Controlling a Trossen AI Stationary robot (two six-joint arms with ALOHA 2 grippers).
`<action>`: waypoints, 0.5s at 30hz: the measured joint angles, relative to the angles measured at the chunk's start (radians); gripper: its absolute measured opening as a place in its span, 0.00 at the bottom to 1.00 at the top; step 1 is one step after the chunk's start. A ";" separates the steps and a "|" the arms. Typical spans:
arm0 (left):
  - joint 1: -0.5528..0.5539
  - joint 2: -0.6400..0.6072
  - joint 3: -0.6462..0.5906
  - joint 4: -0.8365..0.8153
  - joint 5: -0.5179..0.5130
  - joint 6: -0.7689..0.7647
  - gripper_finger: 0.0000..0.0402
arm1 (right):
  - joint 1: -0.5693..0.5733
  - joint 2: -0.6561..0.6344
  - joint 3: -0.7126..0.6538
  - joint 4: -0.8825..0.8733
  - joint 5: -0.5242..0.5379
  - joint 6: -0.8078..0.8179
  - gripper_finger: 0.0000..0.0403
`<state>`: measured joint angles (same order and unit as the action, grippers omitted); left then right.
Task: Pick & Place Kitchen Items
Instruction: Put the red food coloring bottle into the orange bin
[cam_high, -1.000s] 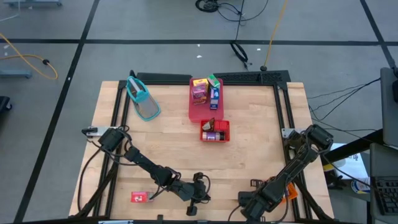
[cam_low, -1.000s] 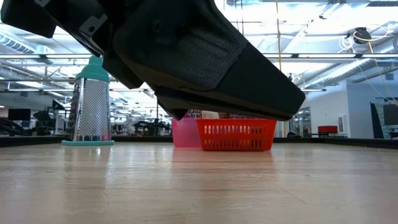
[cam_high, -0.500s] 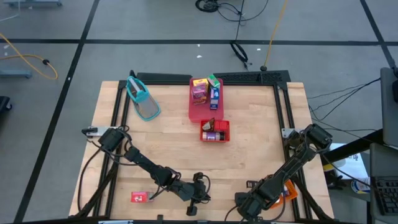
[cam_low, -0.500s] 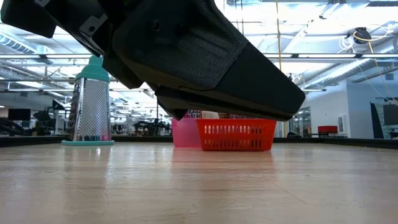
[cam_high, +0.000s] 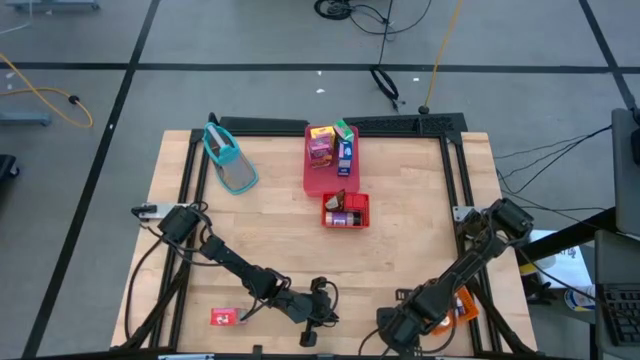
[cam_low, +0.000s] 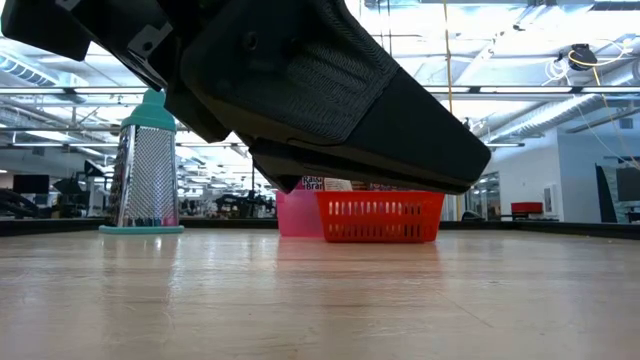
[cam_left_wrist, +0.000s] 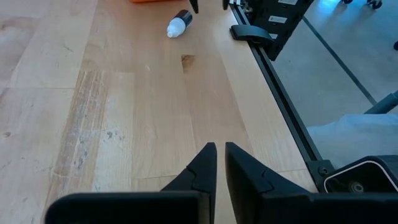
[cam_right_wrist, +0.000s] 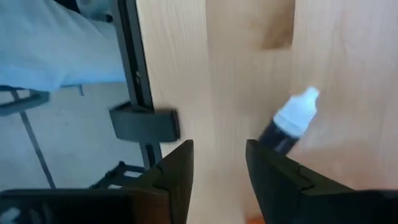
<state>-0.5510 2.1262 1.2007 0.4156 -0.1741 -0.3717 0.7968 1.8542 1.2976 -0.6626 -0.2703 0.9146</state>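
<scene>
Overhead, right gripper (cam_high: 392, 325) at table's 5 o'clock edge, nothing between parted fingers. Only wrist views show small white-capped dark bottle (cam_right_wrist: 287, 123) lying on wood just beside it. Left gripper (cam_left_wrist: 219, 163) at 6 o'clock, clenched, nothing held.

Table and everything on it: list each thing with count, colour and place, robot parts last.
grater: one, teal and metal, far left.
pink tray: one, far centre, holding cartons, yellow, purple, green, blue.
red basket: one, just nearer than the pink tray, items inside.
red packet: one, near left edge.
small bottle: one, dark with white cap, lying beside the right hand.
orange bin: one, near right.
left hand: near centre, shut, empty.
right hand: near right, open.
</scene>
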 joint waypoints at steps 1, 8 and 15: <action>0.000 0.000 0.000 0.000 0.000 0.000 0.08 | -0.005 0.000 0.000 0.002 -0.002 0.000 0.35; 0.000 0.000 0.000 0.000 0.000 0.000 0.08 | -0.029 0.000 0.000 -0.045 -0.023 -0.022 0.33; 0.000 0.000 0.000 0.000 0.000 0.000 0.08 | -0.051 0.000 0.000 -0.060 -0.017 -0.036 0.33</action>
<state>-0.5510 2.1262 1.2007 0.4157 -0.1743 -0.3717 0.7460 1.8542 1.2976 -0.7231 -0.2871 0.8784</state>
